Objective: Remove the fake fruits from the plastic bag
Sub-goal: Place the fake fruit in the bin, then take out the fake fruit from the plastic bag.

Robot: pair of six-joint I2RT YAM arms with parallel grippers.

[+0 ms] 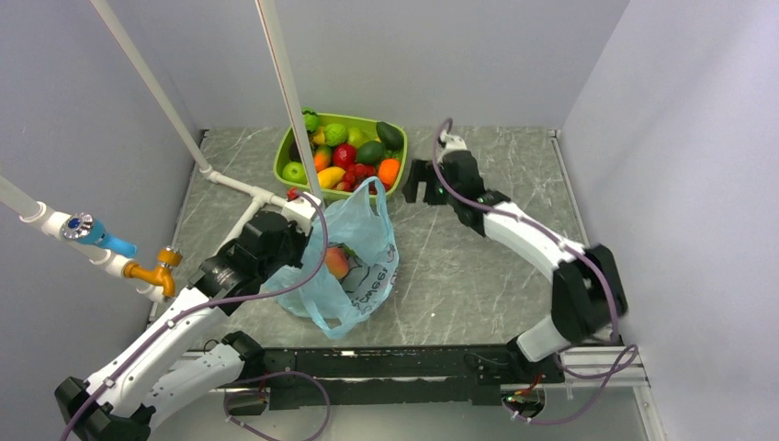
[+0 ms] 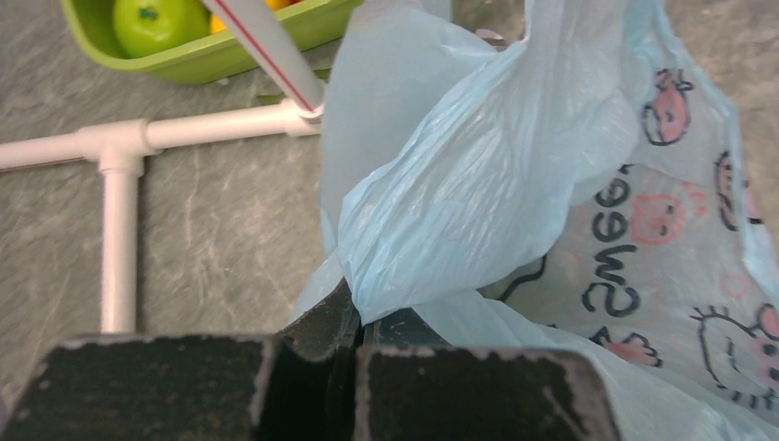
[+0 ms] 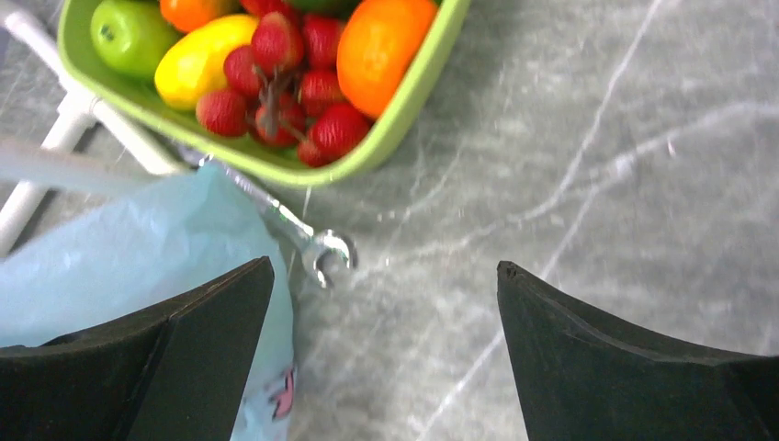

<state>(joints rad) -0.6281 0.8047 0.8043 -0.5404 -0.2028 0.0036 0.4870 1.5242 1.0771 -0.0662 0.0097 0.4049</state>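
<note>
White pipes [image 1: 237, 184] lie on the grey table [image 1: 478, 266] at the far left. Next to them is the left gripper [image 2: 354, 322]. Its two fingers are pressed together on a fold of the blue bag [image 1: 363, 266], pinching the thin plastic at the bag's left side.

The bag sits in the middle of the table, just in front of the tray [image 1: 280, 161]. One handle loop stands up (its top reaches the tray's front edge in the top view). The bag's mouth faces up, and a peach [image 1: 337, 264] shows inside it, so this fruit is in the bag. I cannot tell if other fruits lie under it. The bag's right side has dark letters and pink drawings.

The green tray behind the bag holds a green apple, strawberries, an orange and more. A shiny wrench [image 3: 317, 248] lies on the table in front of the tray, just beside the bag's edge.

The right gripper [image 3: 386, 367] is just right of the tray. Its fingers are spread wide apart and hold nothing.
</note>
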